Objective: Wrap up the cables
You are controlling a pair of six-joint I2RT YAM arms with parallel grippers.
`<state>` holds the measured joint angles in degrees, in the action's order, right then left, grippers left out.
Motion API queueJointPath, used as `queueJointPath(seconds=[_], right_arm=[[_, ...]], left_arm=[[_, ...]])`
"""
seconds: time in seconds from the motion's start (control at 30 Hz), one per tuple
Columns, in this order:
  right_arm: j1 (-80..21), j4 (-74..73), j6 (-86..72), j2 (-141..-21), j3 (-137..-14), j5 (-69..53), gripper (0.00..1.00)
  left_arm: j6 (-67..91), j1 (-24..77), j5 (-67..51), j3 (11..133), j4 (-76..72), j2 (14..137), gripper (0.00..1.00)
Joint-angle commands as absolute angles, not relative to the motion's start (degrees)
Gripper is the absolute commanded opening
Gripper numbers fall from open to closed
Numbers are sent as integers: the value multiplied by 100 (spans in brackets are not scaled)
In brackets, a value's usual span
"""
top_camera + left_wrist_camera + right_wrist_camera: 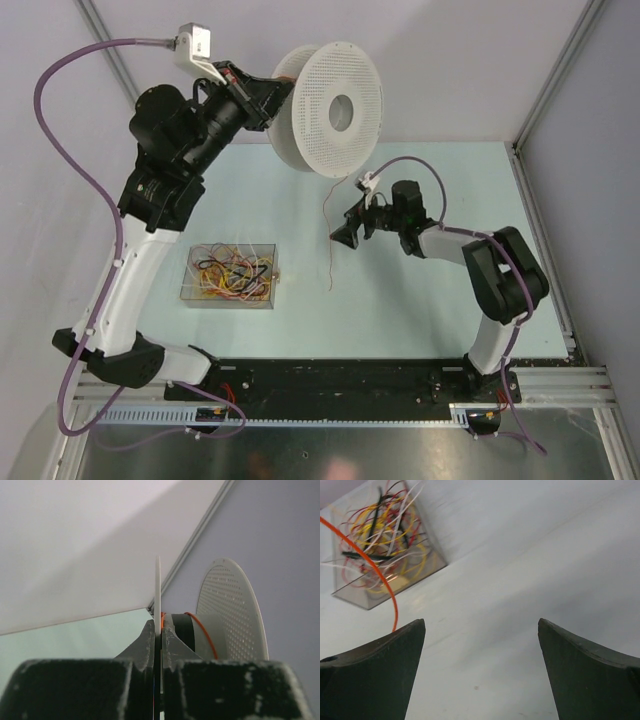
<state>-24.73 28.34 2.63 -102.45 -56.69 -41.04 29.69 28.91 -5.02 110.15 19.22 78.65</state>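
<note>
A white perforated spool (pixel 330 105) is held up at the back of the table, and my left gripper (pixel 270 100) is shut on the thin edge of its left flange (pixel 158 590). An orange cable (pixel 202 630) runs over the spool's grey hub and hangs down as a thin strand (pixel 328 250) to the table. My right gripper (pixel 345 228) stands open just right of that strand, nothing between its fingers; in the right wrist view the orange cable (pixel 375 570) curves down behind the left finger. More cables (pixel 232 272) in yellow, red, white and orange lie tangled in a clear box (pixel 350 594).
The clear box (pixel 190 290) sits on the pale green table, left of centre. Grey walls with metal frame rails close in the back and right sides. The arms' purple hoses loop at the left and behind the right wrist.
</note>
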Motion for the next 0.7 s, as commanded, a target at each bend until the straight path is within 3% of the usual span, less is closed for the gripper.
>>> queueJointPath(seconds=[0.0, 0.23, 0.67], right_arm=[[-2675, 3367, -526, -10480, -5910, -4979, 99], [-2669, 3759, -1294, -10608, -5913, -5298, 96], [-2205, 3276, -684, -10407, -5913, -4795, 99]], left_arm=[[3093, 2856, -1033, 11005, 1239, 7708, 0], [2975, 2856, -1088, 10796, 1217, 7634, 0], [2968, 2858, -1074, 10676, 1144, 7537, 0]])
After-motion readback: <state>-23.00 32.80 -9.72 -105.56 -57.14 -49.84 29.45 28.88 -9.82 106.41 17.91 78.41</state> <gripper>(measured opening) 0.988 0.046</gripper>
